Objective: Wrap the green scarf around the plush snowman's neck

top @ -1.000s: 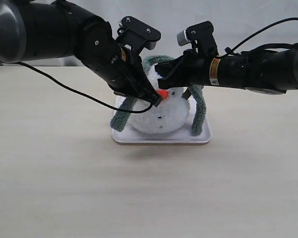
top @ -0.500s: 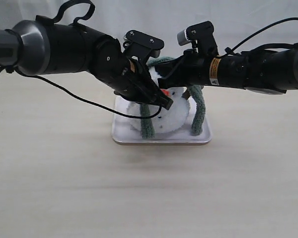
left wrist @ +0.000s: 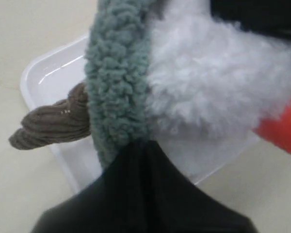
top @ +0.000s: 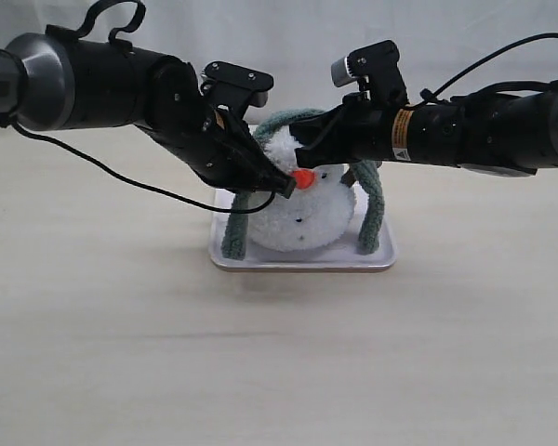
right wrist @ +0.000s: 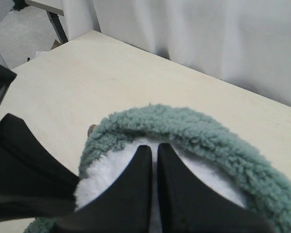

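Back from the front of the snowman (top: 302, 218) comes the left gripper (top: 285, 186), its tip now just beside the orange nose (top: 304, 177). The scarf (top: 370, 209) end it carries hung across the middle of the body half a second ago. That end now drops down the snowman's own right flank to the tray's (top: 302, 263) left edge. The right arm has not shifted.

The snowman stands in the middle of the white tray, which sits about mid-table (top: 121, 325). The scarf arches over the top of the head, and its other end hangs to the tray's right edge.

In the left wrist view the left gripper (left wrist: 138, 145) has its fingers pressed together. The scarf (left wrist: 117, 73) runs straight into the tips, so it looks pinched there. The strip lies against the white fluff (left wrist: 199, 82), with a brown twig arm (left wrist: 53, 124) sticking out beside it over the tray (left wrist: 48, 73), and the nose (left wrist: 281, 128) beyond.

The right gripper (top: 299, 144) reaches in from the right at head height. In its own view the right gripper (right wrist: 154, 148) has its fingers closed to a thin slit. The tips rest on the head (right wrist: 106, 170) just under the scarf band (right wrist: 194, 126), and nothing shows between them.
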`<move>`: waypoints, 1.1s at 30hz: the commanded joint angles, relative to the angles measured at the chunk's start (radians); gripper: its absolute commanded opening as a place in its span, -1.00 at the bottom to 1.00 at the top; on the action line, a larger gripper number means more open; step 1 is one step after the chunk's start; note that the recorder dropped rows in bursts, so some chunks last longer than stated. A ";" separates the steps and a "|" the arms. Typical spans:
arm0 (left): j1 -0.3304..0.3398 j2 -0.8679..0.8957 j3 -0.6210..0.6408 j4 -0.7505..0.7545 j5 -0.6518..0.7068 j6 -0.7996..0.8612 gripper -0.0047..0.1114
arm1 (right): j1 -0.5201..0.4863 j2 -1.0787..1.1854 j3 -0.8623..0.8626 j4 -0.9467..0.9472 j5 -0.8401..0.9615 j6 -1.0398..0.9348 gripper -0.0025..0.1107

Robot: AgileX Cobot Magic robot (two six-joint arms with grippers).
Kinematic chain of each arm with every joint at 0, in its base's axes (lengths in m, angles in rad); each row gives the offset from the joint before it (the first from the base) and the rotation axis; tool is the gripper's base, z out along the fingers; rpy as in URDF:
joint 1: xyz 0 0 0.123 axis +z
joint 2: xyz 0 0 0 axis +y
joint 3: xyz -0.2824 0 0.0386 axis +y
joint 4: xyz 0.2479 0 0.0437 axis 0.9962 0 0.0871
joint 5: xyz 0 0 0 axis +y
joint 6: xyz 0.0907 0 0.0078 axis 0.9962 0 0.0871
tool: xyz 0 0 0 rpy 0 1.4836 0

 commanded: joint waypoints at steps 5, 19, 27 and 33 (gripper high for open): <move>-0.001 0.002 -0.003 -0.137 -0.018 0.109 -0.25 | 0.002 0.008 0.006 -0.035 0.025 0.004 -0.88; 0.000 -0.125 -0.003 0.097 0.092 0.121 0.07 | 0.002 0.008 0.006 -0.040 0.025 0.004 -0.88; 0.000 -0.143 -0.003 0.207 -0.222 0.111 -0.24 | 0.002 0.008 0.006 -0.042 0.025 0.004 -0.88; 0.000 -0.098 -0.003 0.293 -0.337 0.120 -0.92 | 0.002 0.008 0.006 -0.042 0.025 0.004 -0.88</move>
